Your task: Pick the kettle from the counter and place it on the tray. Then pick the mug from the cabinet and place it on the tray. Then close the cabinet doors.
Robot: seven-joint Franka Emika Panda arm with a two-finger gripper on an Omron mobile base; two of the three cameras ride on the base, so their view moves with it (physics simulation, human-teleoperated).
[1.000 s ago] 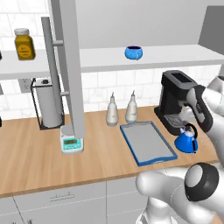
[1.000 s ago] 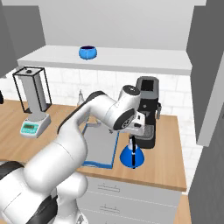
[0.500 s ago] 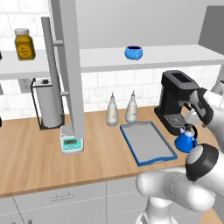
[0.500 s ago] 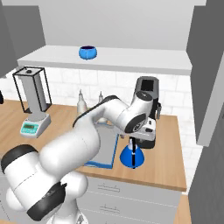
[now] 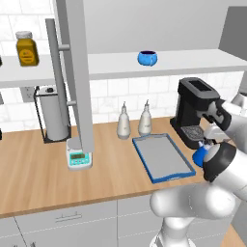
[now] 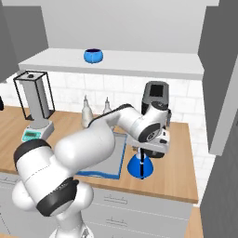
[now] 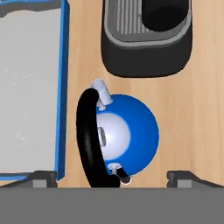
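The blue cone-shaped kettle (image 7: 131, 135) stands on the wood counter (image 7: 197, 127) between the tray (image 7: 26, 87) and the coffee machine. Its black handle arches over its left side. My gripper (image 7: 113, 178) hangs straight above it, open, with one fingertip on each side and nothing held. From the right base view the hand (image 6: 149, 148) sits just over the kettle (image 6: 141, 166). My arm hides most of the kettle (image 5: 198, 155) in the left base view. The blue mug (image 5: 147, 58) rests on the cabinet shelf (image 5: 111, 67). A cabinet door (image 5: 77, 72) stands open.
A black coffee machine (image 5: 193, 111) stands right behind the kettle. Two pale bottles (image 5: 124, 123) stand behind the tray (image 5: 161, 157). A small scale (image 5: 78, 157) and a paper towel holder (image 5: 53, 113) sit further left. A yellow jar (image 5: 26, 48) is on the shelf.
My hand has shifted a little right and lower over the kettle, and my elbow has swung round. The jaws stayed open. The kettle has not moved.
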